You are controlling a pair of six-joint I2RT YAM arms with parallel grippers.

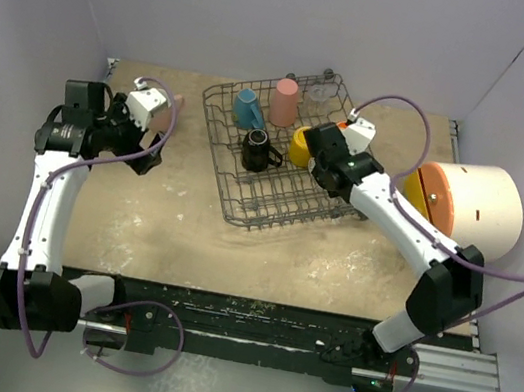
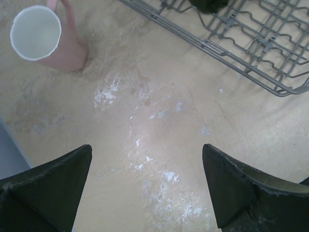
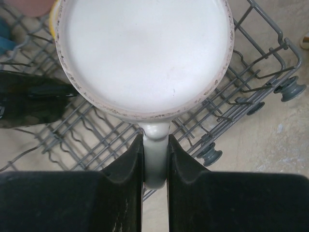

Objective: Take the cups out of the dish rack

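The dark grey dish rack (image 1: 236,204) stands at the back centre. In it are a blue cup (image 1: 248,108), a tall pink tumbler (image 1: 284,101), a black mug (image 1: 255,149), a yellow mug (image 1: 299,146) and a clear glass (image 1: 322,88). My right gripper (image 3: 155,154) is shut on the handle of a cream mug (image 3: 145,53), whose pale base faces the wrist camera above the rack's wires (image 3: 251,96). My left gripper (image 2: 147,164) is open and empty over the bare table. A pale pink mug (image 2: 48,41) stands upright on the table ahead-left of it.
A big white cylinder with an orange end (image 1: 468,207) lies at the right, close to my right arm. The rack's near corner (image 2: 251,43) shows in the left wrist view. Grey walls close in the table on three sides.
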